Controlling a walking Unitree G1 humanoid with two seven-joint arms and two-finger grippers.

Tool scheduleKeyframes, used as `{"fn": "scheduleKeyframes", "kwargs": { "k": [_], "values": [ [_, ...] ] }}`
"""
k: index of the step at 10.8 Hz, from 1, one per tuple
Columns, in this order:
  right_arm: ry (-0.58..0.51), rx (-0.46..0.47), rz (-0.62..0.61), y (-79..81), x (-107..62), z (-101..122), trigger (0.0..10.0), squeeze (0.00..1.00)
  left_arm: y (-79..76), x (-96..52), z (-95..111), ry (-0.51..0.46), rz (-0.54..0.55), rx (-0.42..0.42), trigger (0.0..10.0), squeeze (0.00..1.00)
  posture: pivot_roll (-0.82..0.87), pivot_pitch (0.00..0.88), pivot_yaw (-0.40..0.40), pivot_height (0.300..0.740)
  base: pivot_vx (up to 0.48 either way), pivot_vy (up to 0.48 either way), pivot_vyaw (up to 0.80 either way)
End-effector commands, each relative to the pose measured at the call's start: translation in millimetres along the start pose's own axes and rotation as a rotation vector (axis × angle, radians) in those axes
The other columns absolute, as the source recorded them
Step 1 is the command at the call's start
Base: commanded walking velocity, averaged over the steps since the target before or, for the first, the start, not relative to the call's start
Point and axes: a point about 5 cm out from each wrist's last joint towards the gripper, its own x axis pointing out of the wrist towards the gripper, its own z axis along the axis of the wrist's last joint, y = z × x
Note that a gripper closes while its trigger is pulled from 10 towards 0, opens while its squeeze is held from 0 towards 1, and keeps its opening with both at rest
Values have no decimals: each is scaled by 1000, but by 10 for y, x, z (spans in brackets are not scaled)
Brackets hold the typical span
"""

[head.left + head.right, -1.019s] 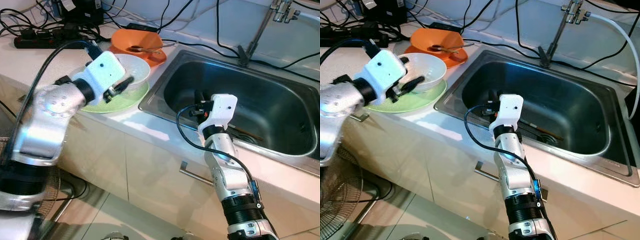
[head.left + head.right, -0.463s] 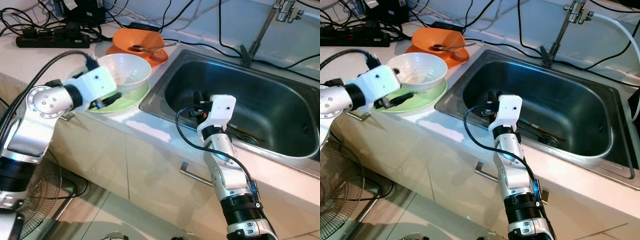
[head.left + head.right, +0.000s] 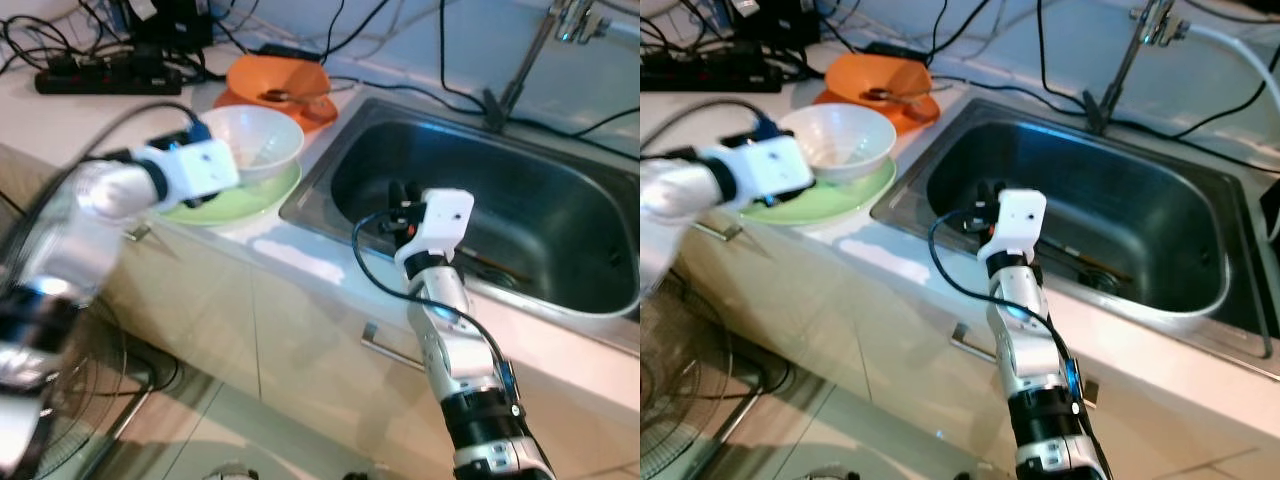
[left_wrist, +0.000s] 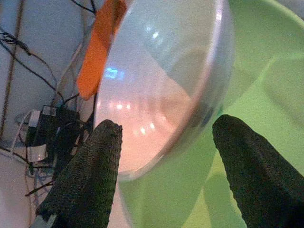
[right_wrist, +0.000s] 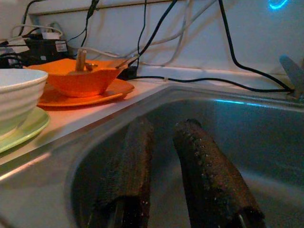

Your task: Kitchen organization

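Left gripper (image 4: 164,156), fingers parted wide, sits low at the near side of a white bowl (image 3: 258,142), one black finger (image 4: 90,171) at the bowl's open inner side and the other (image 4: 251,166) over the green plate (image 3: 240,200) on which the bowl stands; nothing is clamped between them, and the arm is blurred in the head views. Right gripper (image 5: 166,156), fingers nearly together with a narrow gap and holding nothing, reaches over the front rim into the steel sink (image 3: 1200,300), its white wrist housing level with the rim. Countertop (image 3: 60,120), pale, carries the plate and bowl just beside the sink's left edge. Orange bowl (image 3: 275,80), on an orange plate (image 3: 855,105), stands directly behind the white bowl, close to it, with a utensil (image 3: 295,97) lying across it. Black power strip (image 3: 105,78) and a tangle of black cables (image 3: 970,40) lie at the back of the counter along the wall; further cables trail past the sink's rear rim. Faucet stem (image 3: 1125,70) rises behind the sink at the far side. Cabinet handle (image 3: 385,345) shows on the front below the counter, and a fan grille (image 3: 680,400) stands on the floor at lower left.
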Motion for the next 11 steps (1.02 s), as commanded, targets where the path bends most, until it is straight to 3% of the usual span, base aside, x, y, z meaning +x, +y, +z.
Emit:
{"fn": "scheduleKeyframes", "kwargs": {
  "k": [1, 3, 4, 11],
  "values": [
    [-12, -1, -13, -28, 15, 21, 10000, 0, 6, 39, 47, -15, -3, 36, 10000, 0, 108, 42, -78, 719, 0, 0, 0],
    [-13, -2, -16, -32, 18, 24, 10000, 0, -19, 90, 35, -14, -14, 44, 10000, 0, 108, 42, -78, 719, 0, 0, 0],
    [-13, -1, -16, -30, 20, 24, 10000, 0, -46, 112, 44, -21, -19, 45, 0, 0, 108, 40, -77, 719, 0, 0, 0],
    [-9, -1, -13, -17, 19, 16, 10000, 0, -139, 150, 77, -43, -23, 49, 0, 0, 108, 42, -78, 719, 0, 0, 0]
  ]
}}
